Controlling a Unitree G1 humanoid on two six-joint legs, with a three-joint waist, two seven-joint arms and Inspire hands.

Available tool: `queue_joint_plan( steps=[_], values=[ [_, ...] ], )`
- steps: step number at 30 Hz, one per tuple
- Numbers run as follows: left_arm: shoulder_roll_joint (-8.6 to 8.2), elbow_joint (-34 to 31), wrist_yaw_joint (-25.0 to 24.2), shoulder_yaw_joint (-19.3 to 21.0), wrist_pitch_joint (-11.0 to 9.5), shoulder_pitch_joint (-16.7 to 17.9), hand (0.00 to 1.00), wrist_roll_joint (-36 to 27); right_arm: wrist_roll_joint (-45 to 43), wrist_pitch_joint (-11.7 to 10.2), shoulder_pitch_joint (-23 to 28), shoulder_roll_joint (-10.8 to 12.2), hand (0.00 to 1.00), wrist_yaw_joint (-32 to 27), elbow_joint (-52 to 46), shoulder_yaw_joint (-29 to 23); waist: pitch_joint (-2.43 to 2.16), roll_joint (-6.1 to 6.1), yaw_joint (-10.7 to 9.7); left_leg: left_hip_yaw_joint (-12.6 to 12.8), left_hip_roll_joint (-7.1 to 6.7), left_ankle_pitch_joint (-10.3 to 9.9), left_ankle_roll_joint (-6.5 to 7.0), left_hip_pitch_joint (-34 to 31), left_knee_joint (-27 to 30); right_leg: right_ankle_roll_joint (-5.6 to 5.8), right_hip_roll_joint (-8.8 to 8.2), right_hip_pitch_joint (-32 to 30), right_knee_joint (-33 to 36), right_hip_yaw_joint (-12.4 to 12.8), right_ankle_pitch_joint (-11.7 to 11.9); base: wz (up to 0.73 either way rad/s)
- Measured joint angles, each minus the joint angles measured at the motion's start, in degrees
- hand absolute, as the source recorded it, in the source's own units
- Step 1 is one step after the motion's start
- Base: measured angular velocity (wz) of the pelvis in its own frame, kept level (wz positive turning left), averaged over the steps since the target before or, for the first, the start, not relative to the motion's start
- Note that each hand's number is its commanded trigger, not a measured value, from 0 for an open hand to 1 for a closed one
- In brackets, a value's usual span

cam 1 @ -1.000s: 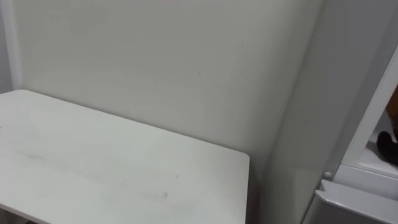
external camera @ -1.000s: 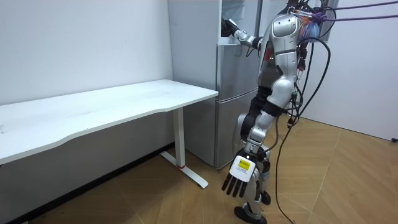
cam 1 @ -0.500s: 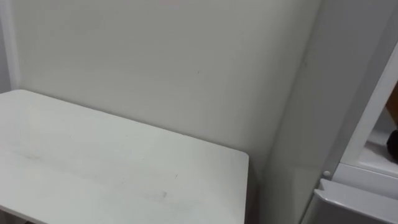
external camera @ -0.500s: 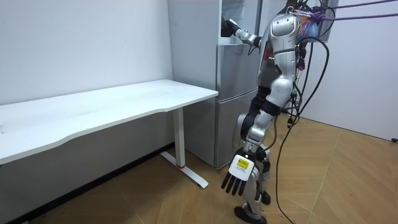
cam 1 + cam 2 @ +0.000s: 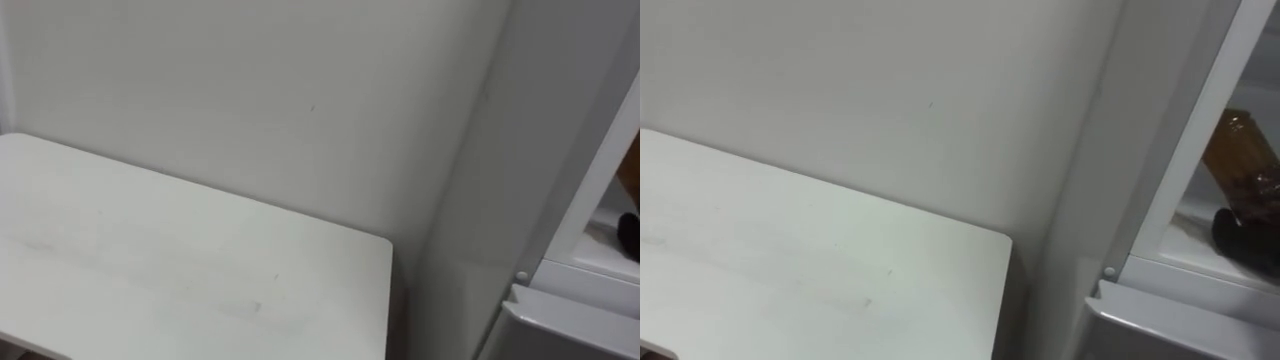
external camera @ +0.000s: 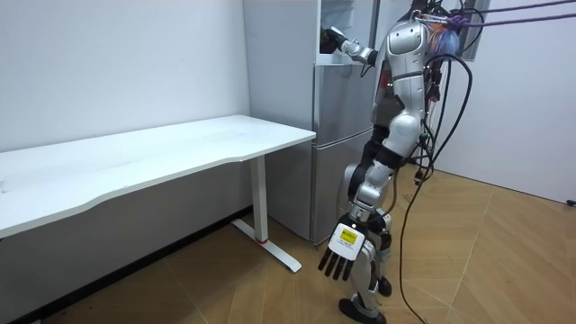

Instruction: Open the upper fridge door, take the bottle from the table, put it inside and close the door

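Observation:
A brown bottle leans tilted inside the fridge's open upper compartment, at the right edge of the right eye view. My dark right hand wraps its lower end just above the shelf; the same hand peeks in at the left eye view's edge. In the room view I stand upright in front of the fridge, with my right arm raised and the right hand inside the opening. My left hand hangs low beside my legs with straight fingers and holds nothing.
A long white table stands along the wall on my left, its end close to the fridge's side. The top of the lower fridge door juts out below the compartment. Wooden floor lies behind me.
The eye view has shifted a little. My hanging left hand has drifted slightly towards the room view's left. The right hand stays in the fridge compartment with the bottle.

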Motion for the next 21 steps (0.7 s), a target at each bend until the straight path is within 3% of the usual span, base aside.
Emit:
queue_joint_plan(
  steps=[7,10,17,21],
  values=[
    [0.27,-0.3,0.2,1.1,-0.1,-0.1,0.0,-0.2,-3.1,0.1,0.0,-0.3,0.0,0.0,0.1,0.0,0.07,-0.12,-0.3,0.1,-0.11,0.0,0.01,0.1,-0.1,0.0,0.02,0.0,-0.1,0.3,0.0,-0.01],
    [0.63,-0.3,0.2,1.1,-0.1,-0.1,0.0,-0.4,-7.2,0.1,-0.4,-0.7,0.0,0.0,0.6,0.1,0.36,-0.63,-1.3,-0.1,-0.1,0.0,0.02,0.1,-0.1,0.0,0.0,0.1,-0.1,0.1,0.0,0.06],
    [0.93,-0.2,0.2,1.0,-0.6,-0.2,0.0,-0.5,-12.2,0.3,-0.4,-2.8,0.0,-0.2,2.1,0.3,0.48,-1.13,-1.9,0.0,-0.06,0.0,0.03,0.0,-0.6,0.0,0.05,0.1,-0.1,0.2,0.0,0.0],
    [1.11,-0.2,0.2,1.3,-0.8,-0.3,0.0,-0.5,-16.6,1.6,0.0,-3.1,0.0,-0.9,2.2,0.2,0.43,-1.38,-2.0,0.0,-0.02,0.0,0.03,0.0,-0.6,0.01,0.06,0.2,-0.2,-0.1,0.0,0.01]
  ],
)
